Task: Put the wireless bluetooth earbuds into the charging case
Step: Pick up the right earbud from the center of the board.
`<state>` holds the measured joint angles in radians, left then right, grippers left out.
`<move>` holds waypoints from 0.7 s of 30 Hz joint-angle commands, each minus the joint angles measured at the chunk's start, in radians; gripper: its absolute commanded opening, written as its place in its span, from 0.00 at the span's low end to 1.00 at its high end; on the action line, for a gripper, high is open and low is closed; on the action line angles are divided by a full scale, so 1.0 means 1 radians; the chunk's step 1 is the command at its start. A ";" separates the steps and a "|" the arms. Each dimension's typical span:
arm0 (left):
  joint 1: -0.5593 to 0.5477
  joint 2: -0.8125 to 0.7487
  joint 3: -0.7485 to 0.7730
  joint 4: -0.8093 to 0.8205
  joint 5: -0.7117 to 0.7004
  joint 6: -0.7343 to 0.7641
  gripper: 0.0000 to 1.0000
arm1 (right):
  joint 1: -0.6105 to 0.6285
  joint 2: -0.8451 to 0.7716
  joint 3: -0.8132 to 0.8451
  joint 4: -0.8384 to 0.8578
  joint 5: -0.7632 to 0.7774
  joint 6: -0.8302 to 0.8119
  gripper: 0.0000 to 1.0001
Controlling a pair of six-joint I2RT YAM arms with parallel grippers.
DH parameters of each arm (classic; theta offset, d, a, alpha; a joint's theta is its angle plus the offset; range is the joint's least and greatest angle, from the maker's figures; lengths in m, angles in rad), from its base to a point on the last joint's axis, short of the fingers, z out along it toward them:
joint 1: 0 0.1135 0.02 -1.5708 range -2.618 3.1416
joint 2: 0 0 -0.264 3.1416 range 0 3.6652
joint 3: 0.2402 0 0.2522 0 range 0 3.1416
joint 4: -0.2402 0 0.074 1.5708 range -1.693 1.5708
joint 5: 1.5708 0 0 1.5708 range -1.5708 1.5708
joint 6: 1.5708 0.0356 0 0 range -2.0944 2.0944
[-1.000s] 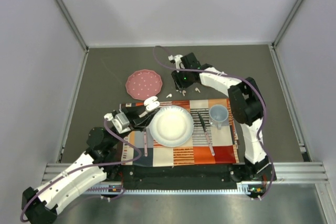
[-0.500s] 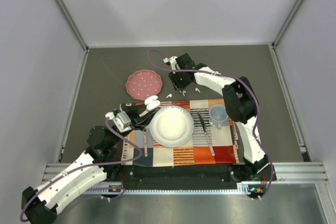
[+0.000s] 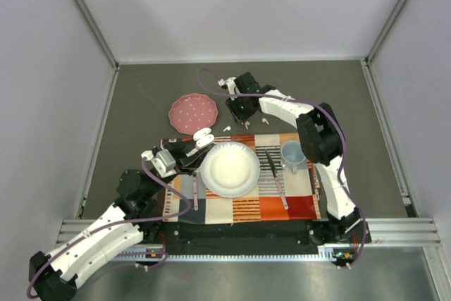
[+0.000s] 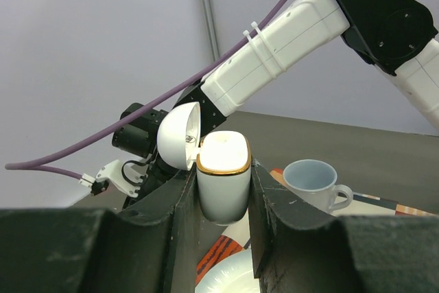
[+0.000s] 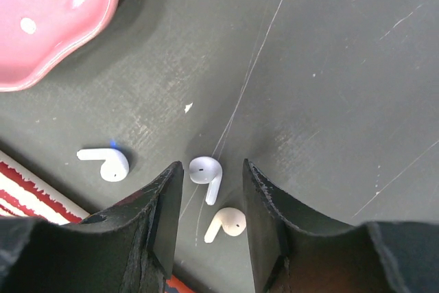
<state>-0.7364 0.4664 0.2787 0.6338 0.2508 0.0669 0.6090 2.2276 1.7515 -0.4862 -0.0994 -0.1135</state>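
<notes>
My left gripper (image 4: 223, 169) is shut on the white charging case (image 4: 223, 193), which has a gold rim and stands upright with its lid (image 4: 177, 135) open to the left. In the top view the case (image 3: 204, 138) is held above the placemat's far left edge. My right gripper (image 5: 211, 182) is open and low over the dark table, its fingers either side of a white earbud (image 5: 203, 167) and a peach-pink earbud (image 5: 228, 223). Another white earbud (image 5: 106, 163) lies to their left. In the top view my right gripper (image 3: 243, 119) is just beyond the placemat.
A pink plate (image 3: 192, 113) lies left of the right gripper. On the striped placemat (image 3: 282, 206) are a white plate (image 3: 230, 168), a pale blue cup (image 3: 293, 153), dark cutlery (image 3: 270, 162) and a spoon (image 3: 194, 192). Another small earbud (image 3: 265, 122) lies right of the gripper.
My right gripper has shifted a little to the left over the earbuds. The left gripper and the case have barely moved.
</notes>
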 commanded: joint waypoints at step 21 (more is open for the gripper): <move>0.008 -0.006 0.025 0.037 -0.021 0.013 0.00 | 0.017 0.066 0.091 -0.046 0.001 -0.018 0.28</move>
<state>-0.7341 0.4603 0.2787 0.6334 0.2413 0.0715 0.6106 2.2688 1.8030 -0.5121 -0.0937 -0.1234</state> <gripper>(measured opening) 0.339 0.291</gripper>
